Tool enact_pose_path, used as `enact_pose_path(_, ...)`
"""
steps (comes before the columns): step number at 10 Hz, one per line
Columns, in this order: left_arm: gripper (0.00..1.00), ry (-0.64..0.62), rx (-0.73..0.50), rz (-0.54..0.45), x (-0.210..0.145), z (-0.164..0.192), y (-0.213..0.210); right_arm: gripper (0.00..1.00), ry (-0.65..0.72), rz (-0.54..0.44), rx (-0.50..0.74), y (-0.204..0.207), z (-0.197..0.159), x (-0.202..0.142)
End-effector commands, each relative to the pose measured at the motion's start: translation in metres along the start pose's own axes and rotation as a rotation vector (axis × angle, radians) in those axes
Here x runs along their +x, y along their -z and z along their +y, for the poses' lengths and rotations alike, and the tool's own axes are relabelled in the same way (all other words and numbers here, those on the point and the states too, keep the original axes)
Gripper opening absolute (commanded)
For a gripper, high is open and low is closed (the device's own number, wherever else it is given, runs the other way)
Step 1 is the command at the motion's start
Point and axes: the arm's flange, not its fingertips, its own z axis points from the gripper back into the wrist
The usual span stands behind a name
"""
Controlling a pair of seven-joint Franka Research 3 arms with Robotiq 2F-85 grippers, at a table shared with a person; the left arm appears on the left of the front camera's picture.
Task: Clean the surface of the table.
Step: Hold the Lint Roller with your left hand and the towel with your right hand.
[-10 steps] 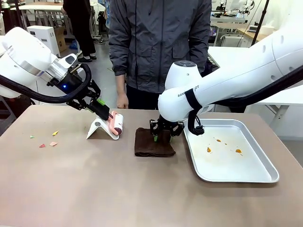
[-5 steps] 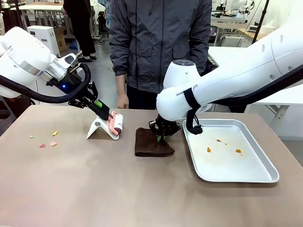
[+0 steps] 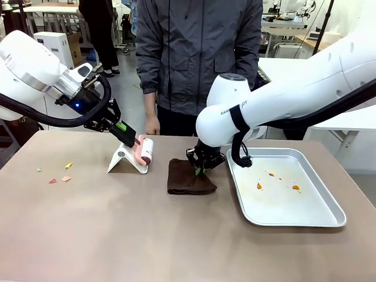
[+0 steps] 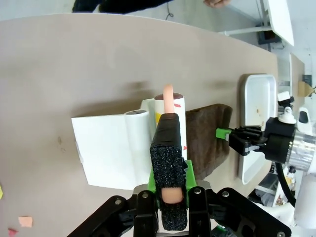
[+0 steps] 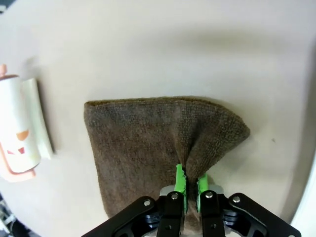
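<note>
**A:** How far along was the cleaning?

**B:** Barely begun, I'd judge. The left gripper (image 3: pixel 130 139) was clamped on the pink handle of the lint roller (image 3: pixel 145 151), with the roll just past its fingertips at the white stand (image 3: pixel 120 160). The right gripper (image 3: pixel 198 169) was pinched shut on a fold of the brown cloth (image 3: pixel 185 181).

**A:** And the table (image 3: pixel 117 235)?

**B:** Directly beneath both pairs of fingers. Paper scraps (image 3: pixel 66 178) lay on it well apart from the left fingers, so everything looked left to do.

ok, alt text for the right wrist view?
The right pincer is shut on a bunched-up fold at the edge of a brown cloth lying on the tan table. A white lint roller shows at the picture's left edge.
</note>
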Motion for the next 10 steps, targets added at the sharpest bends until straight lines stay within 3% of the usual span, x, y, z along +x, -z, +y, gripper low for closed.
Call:
enact_pose_path(1, 0.00, 0.048, -0.080, -0.040, -0.021, -0.006, -0.012, 0.00, 0.024, 0.020, 0.191, -0.021, -0.030, -0.012)
enact_pose_path(5, 0.00, 0.036, -0.253, 0.027, -0.053, -0.010, -0.044, 0.00, -0.002, 0.088, 0.680, -0.072, -0.085, -0.048)
enact_pose_path(7, 0.00, 0.064, -0.260, 0.119, -0.088, -0.008, -0.073, 0.00, -0.158, 0.148, 0.807, -0.101, -0.099, -0.085)
enact_pose_path(9, 0.00, 0.162, -0.353, 0.155, -0.124, 0.012, -0.102, 0.00, -0.250, 0.207, 0.902, -0.122, -0.113, -0.128)
enact_pose_path(10, 0.00, 0.179, -0.385, 0.134, -0.143, 0.028, -0.117, 0.00, -0.223, 0.164, 0.930, -0.133, -0.127, -0.149)
